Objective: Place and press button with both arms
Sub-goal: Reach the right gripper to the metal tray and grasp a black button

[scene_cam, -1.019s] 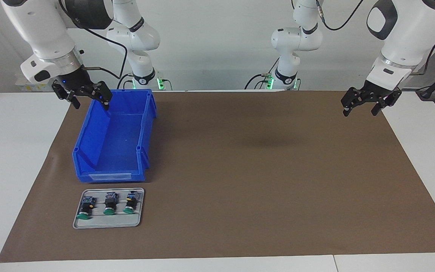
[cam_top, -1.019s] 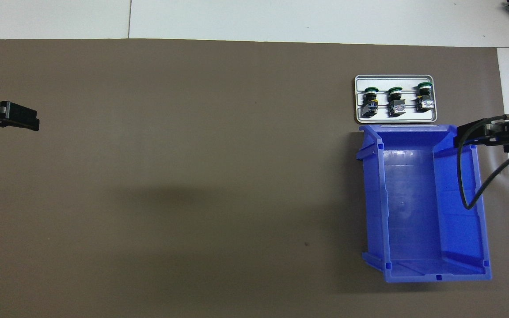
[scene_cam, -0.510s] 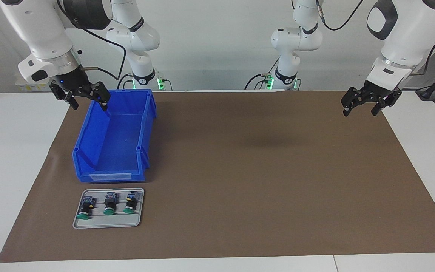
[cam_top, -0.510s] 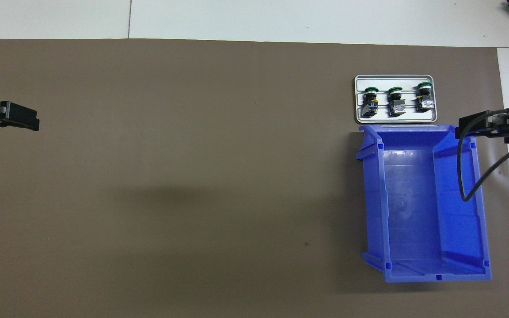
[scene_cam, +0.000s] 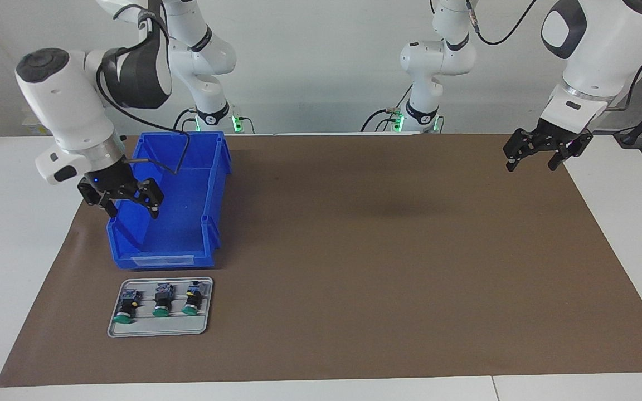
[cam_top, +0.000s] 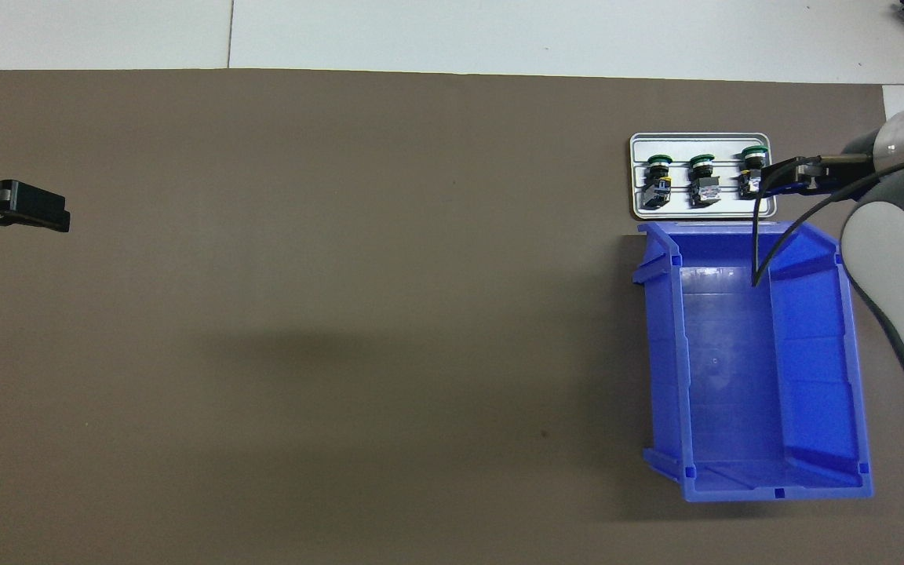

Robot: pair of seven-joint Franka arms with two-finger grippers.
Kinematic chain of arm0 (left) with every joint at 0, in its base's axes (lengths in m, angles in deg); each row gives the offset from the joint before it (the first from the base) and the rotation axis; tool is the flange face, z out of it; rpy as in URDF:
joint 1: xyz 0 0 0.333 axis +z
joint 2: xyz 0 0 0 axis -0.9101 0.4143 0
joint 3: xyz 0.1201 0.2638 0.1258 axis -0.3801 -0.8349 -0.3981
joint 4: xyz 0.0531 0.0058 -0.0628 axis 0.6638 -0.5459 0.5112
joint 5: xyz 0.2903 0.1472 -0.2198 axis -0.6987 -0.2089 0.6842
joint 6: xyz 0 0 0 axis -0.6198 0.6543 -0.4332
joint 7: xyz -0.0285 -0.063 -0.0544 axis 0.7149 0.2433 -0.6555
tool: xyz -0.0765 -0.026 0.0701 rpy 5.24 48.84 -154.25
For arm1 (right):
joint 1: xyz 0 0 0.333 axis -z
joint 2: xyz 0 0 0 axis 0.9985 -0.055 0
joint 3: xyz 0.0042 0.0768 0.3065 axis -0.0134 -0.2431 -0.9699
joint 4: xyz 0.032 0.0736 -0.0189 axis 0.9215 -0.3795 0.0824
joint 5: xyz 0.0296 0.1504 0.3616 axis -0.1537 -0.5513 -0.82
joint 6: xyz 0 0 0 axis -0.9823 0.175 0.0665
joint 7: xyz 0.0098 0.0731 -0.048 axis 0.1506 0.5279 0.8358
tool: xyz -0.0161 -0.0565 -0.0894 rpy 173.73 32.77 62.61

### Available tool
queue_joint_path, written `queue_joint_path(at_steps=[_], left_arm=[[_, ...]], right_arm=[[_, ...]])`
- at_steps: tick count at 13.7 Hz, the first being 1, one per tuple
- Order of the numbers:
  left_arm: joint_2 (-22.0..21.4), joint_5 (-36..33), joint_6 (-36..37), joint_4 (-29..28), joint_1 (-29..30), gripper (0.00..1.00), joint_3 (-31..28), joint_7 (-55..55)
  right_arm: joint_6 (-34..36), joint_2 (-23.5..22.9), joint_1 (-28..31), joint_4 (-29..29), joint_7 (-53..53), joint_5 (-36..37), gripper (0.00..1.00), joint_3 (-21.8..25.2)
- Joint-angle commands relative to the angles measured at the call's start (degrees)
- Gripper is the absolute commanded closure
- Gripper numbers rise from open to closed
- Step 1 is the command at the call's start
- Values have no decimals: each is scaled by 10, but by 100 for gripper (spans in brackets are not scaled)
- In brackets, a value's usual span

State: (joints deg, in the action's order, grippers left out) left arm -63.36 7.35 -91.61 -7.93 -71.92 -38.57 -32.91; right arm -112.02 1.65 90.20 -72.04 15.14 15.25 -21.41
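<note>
**Right gripper over bin wall, buttons untouched on tray**

Hidden or unclear: in the overhead view we saw only the tip of the left gripper [cam_top: 28, 210] at the frame edge, and the right gripper [cam_top: 785, 176] overlapped the tray corner, so contact could not be read there. The facing view showed the right gripper [scene_cam: 129, 201] in the air over the blue bin [scene_cam: 187, 223], at its side wall toward the right arm's end of the table, near the bin's low front. Its fingers stood apart, holding nothing. A black cable [scene_cam: 179, 161] looped from the wrist above the bin.

The three buttons [scene_cam: 157, 301] lay side by side on the grey tray [scene_cam: 156, 329], green caps pointing away from the robots, well below and clear of those fingers.

Change: half a second before, the right gripper had hung over the bin's back corner, and it had since travelled along the wall toward the tray. The left gripper [scene_cam: 541, 151] had not moved, waiting with fingers apart over the brown mat [scene_cam: 388, 250] edge.

Room: the mat between the two grippers lay open, and the tray sat just beside the bin front.
</note>
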Motion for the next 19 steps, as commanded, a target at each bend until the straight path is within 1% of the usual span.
queue_joint_path(at_steps=[1,3,5,7,8,10,14,16,19], left_arm=[[-15,-8,3,-16,-1,0,-1,3],[-15,-8,3,-16,-1,0,-1,3],[-15,-7,3,-16,-1,0,-1,3],[-15,-7,3,-16,-1,0,-1,3],[-15,-8,3,-16,-1,0,-1,3],[-15,-8,3,-16,-1,0,-1,3],[-15,-7,3,-16,-1,0,-1,3],[-15,-7,3,-16,-1,0,-1,3],[-15,-8,3,-16,-1,0,-1,3]], right_arm=[[-40,-68,8,41,25,0,5,-4],[-79,-103,10,44,60,-1,6,-3],[-126,-129,14,43,83,-1,8,-3],[-148,-160,15,44,83,0,8,-3],[-171,-173,14,44,83,-2,8,-4],[-182,-195,11,44,83,-4,8,-4],[-224,-210,5,33,80,-7,9,-4],[-233,-219,6,24,80,-3,10,-4],[-243,-221,8,11,81,-3,12,-3]])
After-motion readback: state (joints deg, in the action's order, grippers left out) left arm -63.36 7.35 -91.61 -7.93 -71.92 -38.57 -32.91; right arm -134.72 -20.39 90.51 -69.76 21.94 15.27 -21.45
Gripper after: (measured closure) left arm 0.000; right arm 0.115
